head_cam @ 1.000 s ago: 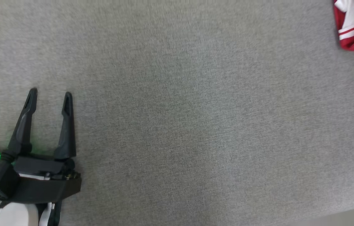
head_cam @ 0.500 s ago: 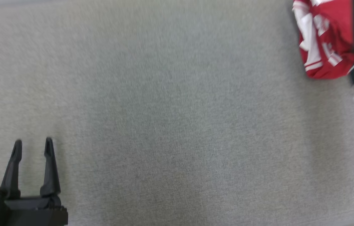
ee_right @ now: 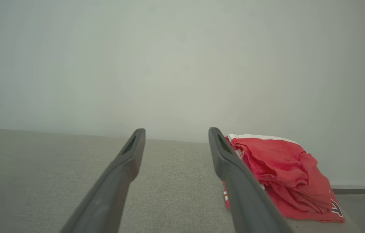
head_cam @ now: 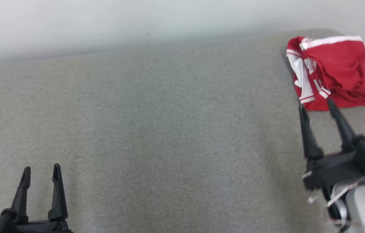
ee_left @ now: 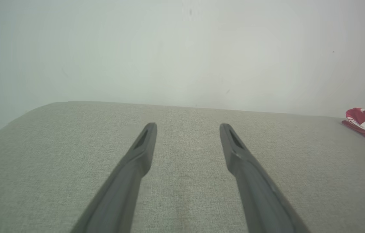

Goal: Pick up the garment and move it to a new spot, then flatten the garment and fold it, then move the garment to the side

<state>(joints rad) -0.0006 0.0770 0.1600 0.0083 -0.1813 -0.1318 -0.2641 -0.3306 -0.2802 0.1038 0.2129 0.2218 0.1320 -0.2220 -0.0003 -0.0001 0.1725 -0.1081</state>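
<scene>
Head view | red-white garment (head_cam: 341, 64) crumpled | left pincer (head_cam: 41, 167) apart | right pincer (head_cam: 315, 105) apart

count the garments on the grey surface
1: a crumpled red and white garment at the far right corner of the grey surface, just ahead of the open right gripper. Its folds could hide another piece.

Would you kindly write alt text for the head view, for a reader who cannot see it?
A crumpled red garment with white stripes lies at the far right corner of a grey fabric surface. The open right hand points at its near edge, and the open left hand sits at the lower left, far from it.
</scene>
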